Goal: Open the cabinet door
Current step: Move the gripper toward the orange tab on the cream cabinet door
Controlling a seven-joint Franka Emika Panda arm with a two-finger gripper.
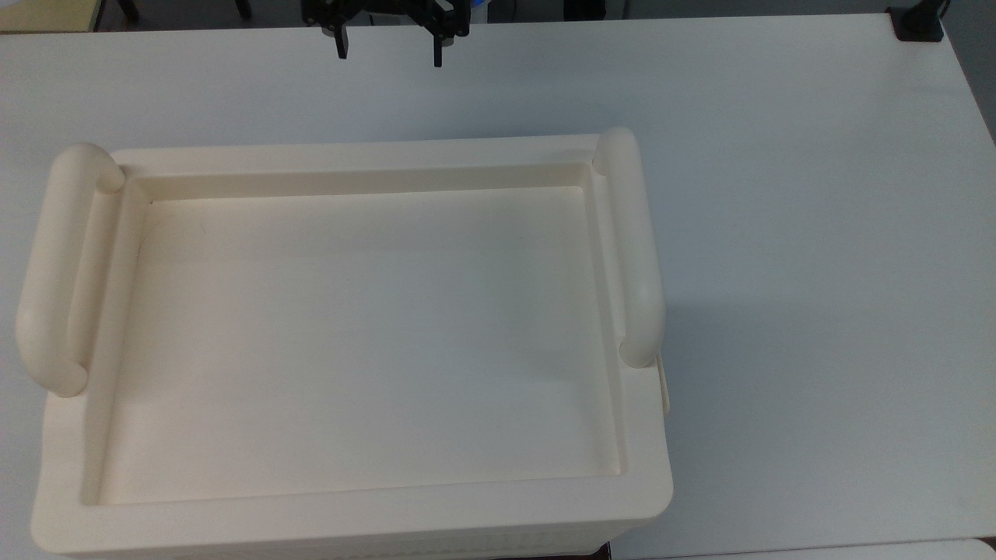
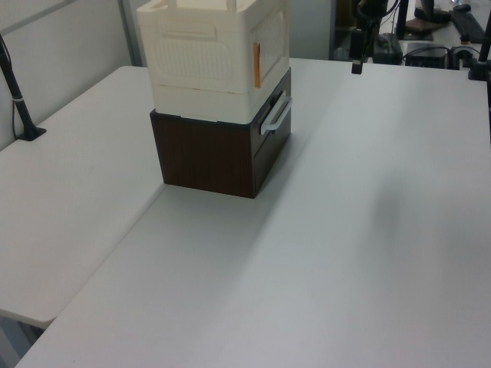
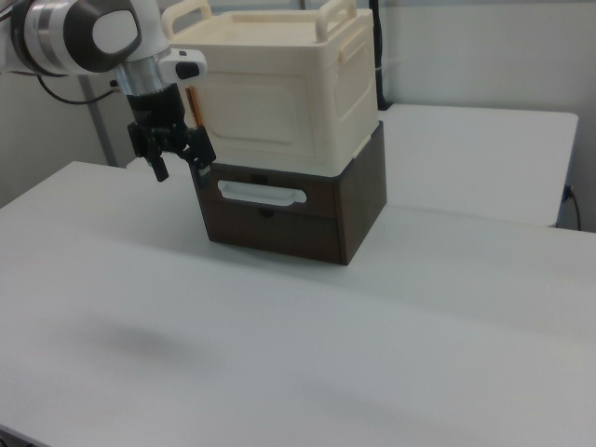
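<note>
A: Start with the top view. What is there?

B: A big cream cabinet [image 1: 350, 342] seen from above, its recessed tray top [image 1: 358, 342] ringed by a raised rim, with a thick rounded tube handle [image 1: 54, 268] on the top view's left and another [image 1: 634, 245] on the top view's right. It stands on a dark brown drawer unit on a white tabletop [image 1: 817, 272]. The cabinet door [image 1: 665, 381] is on the side toward the top view's upper edge, out of sight from above.

A: And the pincer?

B: The pincer [image 1: 389, 48] is at the upper edge, well apart from the cabinet. Its two dark fingers [image 1: 341, 43] point down with a wide gap between them, and nothing is held.

A: The left view?

B: The cream cabinet sits on a dark brown drawer unit [image 2: 219, 157] that has a pale bar handle [image 2: 276, 115] on its front. The door [image 2: 270, 47] is the panel on the cabinet's face toward the left view's right, with an orange strip [image 2: 257, 64] beside it. A dark fingertip of the pincer [image 2: 357, 65] hangs over the tabletop further to the left view's right, clear of the cabinet.

A: The right view?

B: The arm [image 3: 84, 33] comes in from the right view's upper left. The pincer [image 3: 177, 160] hangs beside the cabinet's corner, near the brown unit's top edge, fingers spread and empty. It does not touch the cabinet. The door [image 3: 263, 116] faces the camera and looks closed.
</note>
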